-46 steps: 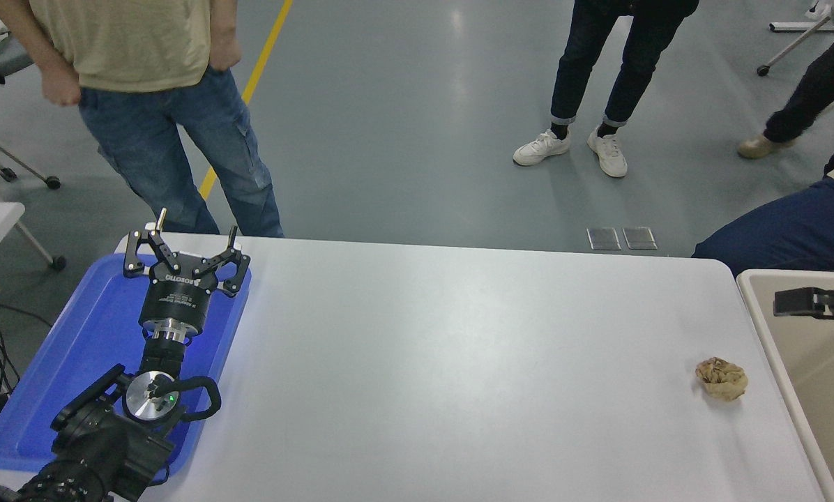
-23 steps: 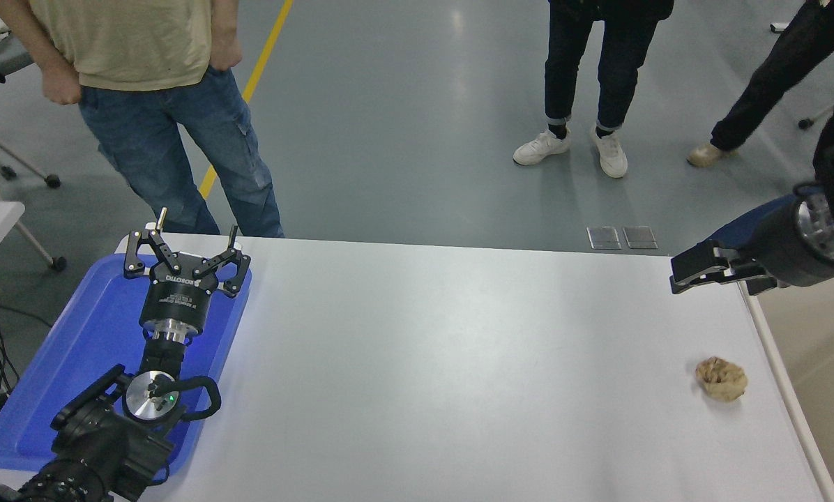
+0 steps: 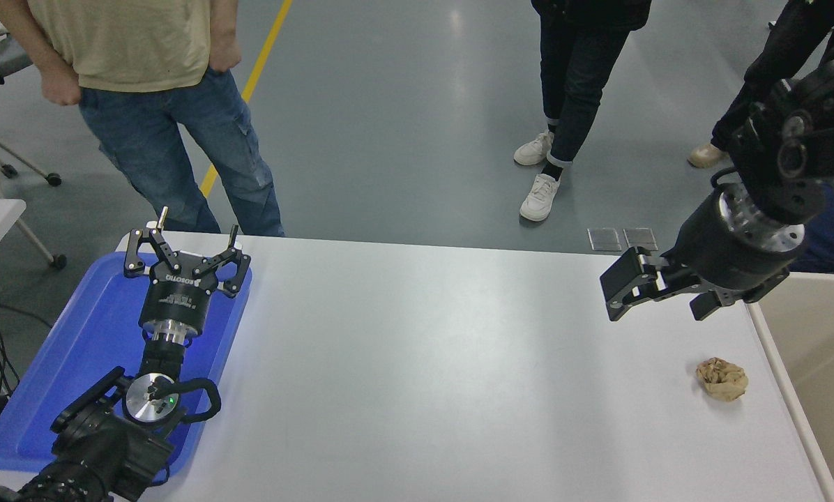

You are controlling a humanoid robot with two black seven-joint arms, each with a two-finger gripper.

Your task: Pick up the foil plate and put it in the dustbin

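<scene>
Moved: right gripper (image 3: 616,296) has swung up and leftward from the dustbin, out over the white table (image 3: 424,362); a person's white shoes (image 3: 539,195) have shifted too.
Head view, right gripper: hangs above the table's far right; jaws are fully open, holding nothing.
Left gripper (image 3: 185,251): parked over the blue tray (image 3: 54,369), jaws spread open.
Paper ball (image 3: 721,378): lies near the table's right edge.
Dustbin (image 3: 814,362): beside that edge, its tan wall showing.
Foil plate: not visible anywhere.
</scene>
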